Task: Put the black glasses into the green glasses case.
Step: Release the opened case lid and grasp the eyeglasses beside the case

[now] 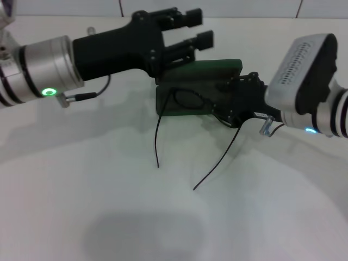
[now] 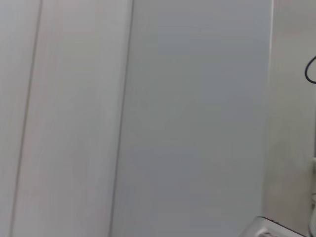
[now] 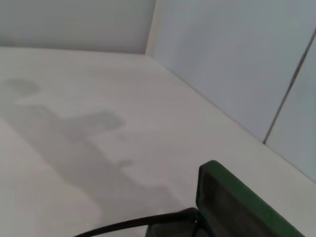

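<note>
The green glasses case (image 1: 212,70) stands open at the far middle of the white table, lid raised. The black glasses (image 1: 188,99) hang over its front, one lens before the case's front wall, both long temple arms trailing down toward the table. My right gripper (image 1: 237,103) is at the right end of the case and holds the glasses by their right side. My left gripper (image 1: 196,28) hovers open and empty high above and behind the case's left end. The right wrist view shows the case's lid edge (image 3: 232,202) and a strip of the black frame (image 3: 148,224).
The white table (image 1: 109,206) stretches toward me in front of the case. A pale wall (image 2: 187,118) fills the left wrist view, and the table's far edge meets the wall just behind the case.
</note>
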You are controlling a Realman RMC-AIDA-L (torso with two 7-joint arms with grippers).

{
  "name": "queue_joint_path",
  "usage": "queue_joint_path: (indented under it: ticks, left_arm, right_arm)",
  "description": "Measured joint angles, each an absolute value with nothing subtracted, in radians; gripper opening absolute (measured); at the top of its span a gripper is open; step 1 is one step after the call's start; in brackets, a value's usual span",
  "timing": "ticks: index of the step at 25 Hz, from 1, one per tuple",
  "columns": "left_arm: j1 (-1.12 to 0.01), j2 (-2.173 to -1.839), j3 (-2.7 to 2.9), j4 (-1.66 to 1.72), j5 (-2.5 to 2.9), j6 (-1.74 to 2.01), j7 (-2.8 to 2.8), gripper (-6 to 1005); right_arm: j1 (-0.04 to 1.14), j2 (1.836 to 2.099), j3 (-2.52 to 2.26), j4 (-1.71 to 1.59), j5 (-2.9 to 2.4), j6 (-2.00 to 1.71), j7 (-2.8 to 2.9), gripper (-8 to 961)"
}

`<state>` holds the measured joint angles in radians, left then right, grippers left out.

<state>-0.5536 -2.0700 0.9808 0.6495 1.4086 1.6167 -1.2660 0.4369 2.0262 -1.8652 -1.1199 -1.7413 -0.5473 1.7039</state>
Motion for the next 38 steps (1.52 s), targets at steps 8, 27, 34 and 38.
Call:
queue_joint_path:
  ticks: [8,27,34,38]
  left_arm:
    - [-0.523,-2.073,0.932,0.648,1.408,1.614,-1.173,515]
    - [-0.628,-2.086,0.885,0.576,1.384,1.513,-1.188,516]
    - [-0.655,-2.088,0.887,0.552,1.383,1.509,-1.190,516]
    - [-0.670,-2.090,0.887,0.538,1.382,1.504,-1.186,516]
  right_arm:
    - [0.403,2.028,-1.843,-1.064,-1.406,-0.589,1.419,400]
    - [0.412,2.028,-1.841,-0.874,-1.062,-0.601,1.112,398]
    - [0.440,2.028,-1.839,-0.808,-1.058,-0.631,1.105,398]
    - [0.468,2.028,-1.838,-0.780,-1.044,-0.642,1.091,397]
